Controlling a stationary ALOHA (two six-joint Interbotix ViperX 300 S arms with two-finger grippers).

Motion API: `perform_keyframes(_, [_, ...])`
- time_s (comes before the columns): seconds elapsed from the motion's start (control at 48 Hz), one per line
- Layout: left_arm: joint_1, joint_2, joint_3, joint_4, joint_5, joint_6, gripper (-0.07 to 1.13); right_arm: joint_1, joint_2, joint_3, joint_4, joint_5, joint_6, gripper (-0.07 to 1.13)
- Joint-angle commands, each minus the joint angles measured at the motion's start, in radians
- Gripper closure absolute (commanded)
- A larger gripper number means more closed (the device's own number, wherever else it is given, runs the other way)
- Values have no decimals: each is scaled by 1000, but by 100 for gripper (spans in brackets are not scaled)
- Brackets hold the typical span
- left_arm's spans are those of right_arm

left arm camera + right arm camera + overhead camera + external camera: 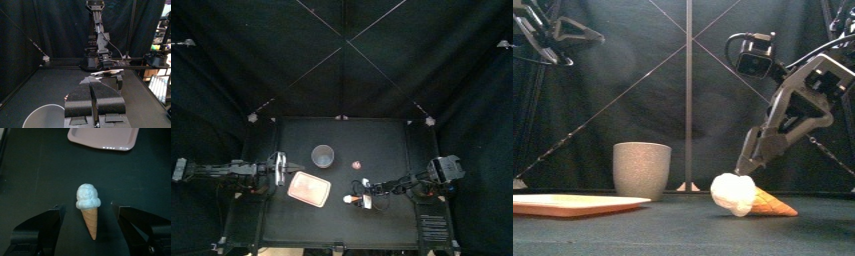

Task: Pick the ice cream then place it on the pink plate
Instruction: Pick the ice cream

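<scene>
Ice cream (743,194) lies on its side on the surface (673,236), right of the pink plate (573,205) — scoop toward the plate, cone tip pointing away. The right end effector (89,208) hangs over it, jaws spread wide, one on each side of the cone's long axis; it looks just clear of it, though height is hard to judge. The left end effector (93,82), clenched on nothing, sits on the plate's other side — the right arm is nearer.

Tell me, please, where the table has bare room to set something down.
The table is bare behind the grey cup and along its front edge; the pink tray is empty. Crowded: the right gripper over the ice cream beside it.
</scene>
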Motion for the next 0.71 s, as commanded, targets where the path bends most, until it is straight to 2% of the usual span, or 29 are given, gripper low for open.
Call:
perform_keyframes(0.021, [-2,3,-14,2,-3,2,109,5,15,-34,5,6,-2,2])
perform_keyframes(0.312, [-3,3,-14,2,-3,2,109,17,80,-86,-6,37,-3,5])
perform_keyframes(0.417, [-2,2,-17,0,-3,2,109,18,97,-92,-8,48,-2,10])
perform_keyframes(0.542, [-2,-6,-14,0,-3,2,109,23,117,-109,-9,71,-2,28])
perform_keyframes(0.708, [-2,-12,-11,0,-3,2,109,17,115,-143,-14,106,-5,61])
